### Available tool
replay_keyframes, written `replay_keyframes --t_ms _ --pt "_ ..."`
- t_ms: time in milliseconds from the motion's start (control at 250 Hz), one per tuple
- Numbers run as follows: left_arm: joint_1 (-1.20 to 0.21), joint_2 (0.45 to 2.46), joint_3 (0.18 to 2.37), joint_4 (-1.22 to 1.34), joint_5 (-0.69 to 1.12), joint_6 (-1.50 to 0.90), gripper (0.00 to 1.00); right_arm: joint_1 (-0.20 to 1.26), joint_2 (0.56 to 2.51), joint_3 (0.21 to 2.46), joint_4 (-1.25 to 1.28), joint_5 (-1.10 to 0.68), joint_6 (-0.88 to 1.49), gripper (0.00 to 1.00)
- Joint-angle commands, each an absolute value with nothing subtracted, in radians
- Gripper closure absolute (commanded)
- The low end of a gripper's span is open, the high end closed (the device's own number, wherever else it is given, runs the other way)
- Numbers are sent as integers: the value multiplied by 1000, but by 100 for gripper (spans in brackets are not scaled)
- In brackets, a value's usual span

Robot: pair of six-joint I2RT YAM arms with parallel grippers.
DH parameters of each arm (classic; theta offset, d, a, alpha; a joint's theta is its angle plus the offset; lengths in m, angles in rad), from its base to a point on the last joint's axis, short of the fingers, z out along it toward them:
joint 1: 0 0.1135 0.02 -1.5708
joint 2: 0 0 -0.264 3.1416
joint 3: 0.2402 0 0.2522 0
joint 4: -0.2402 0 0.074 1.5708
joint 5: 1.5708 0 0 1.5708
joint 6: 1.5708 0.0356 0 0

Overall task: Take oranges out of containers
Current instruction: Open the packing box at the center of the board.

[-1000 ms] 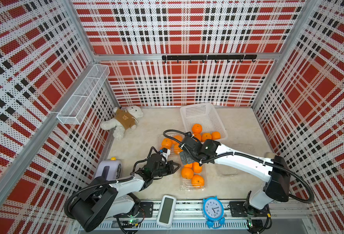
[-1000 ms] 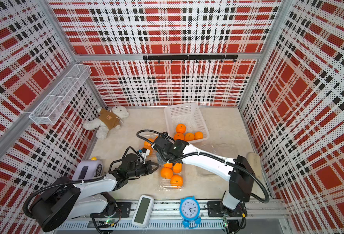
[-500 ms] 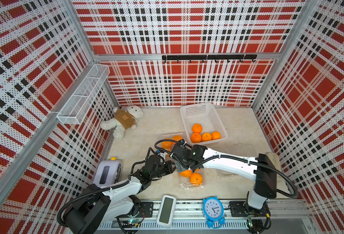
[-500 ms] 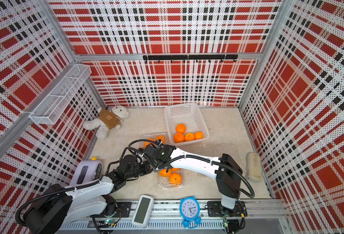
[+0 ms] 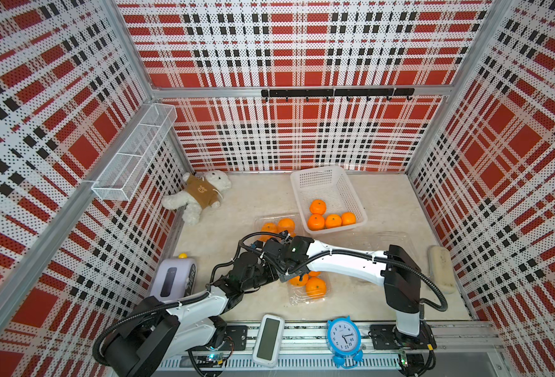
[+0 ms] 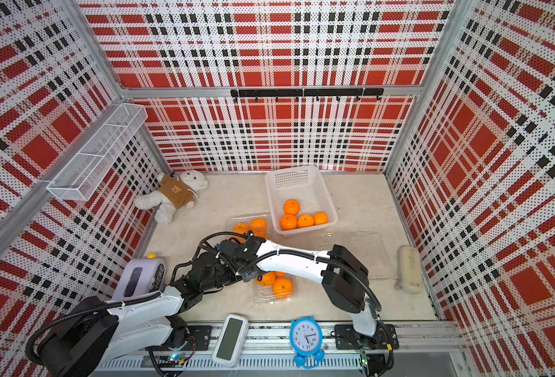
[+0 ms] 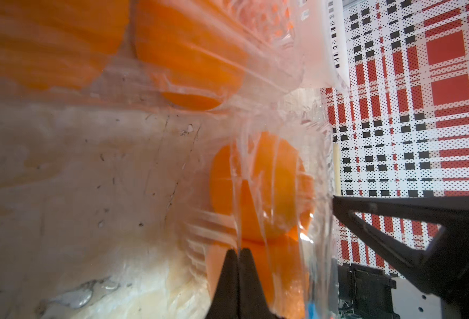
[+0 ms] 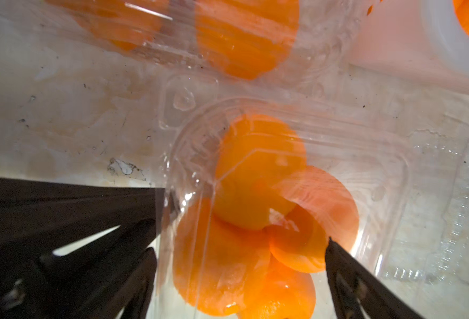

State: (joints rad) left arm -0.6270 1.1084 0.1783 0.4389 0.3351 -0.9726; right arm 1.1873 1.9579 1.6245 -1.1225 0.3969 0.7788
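Nearby, basket [image 5: 325, 187] flanks the far container [image 5: 260, 221].

Four round, bright oranges [image 5: 316, 222] are gathered in the basket [image 5: 328, 182]. Several more oranges [image 5: 315, 287] are bunched in the clear front container [image 5: 297, 298]. At least two are seen in the rear container [image 5: 260, 219], set just beside the basket. A third container [image 5: 390, 240] is seen empty on the counter [image 5: 237, 209].
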Motion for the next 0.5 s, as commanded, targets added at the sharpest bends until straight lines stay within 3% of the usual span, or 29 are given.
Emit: replay_keyframes --t_ms 0,188,492 --pt "-647 1060 175 538 359 -959 100 1183 2010 1655 -1158 476 827 11" --pt "-648 1021 161 531 343 -956 100 1183 2021 1630 -1157 500 836 24" --pt "-647 1042 163 459 314 -918 100 1181 1921 1625 -1175 560 794 54"
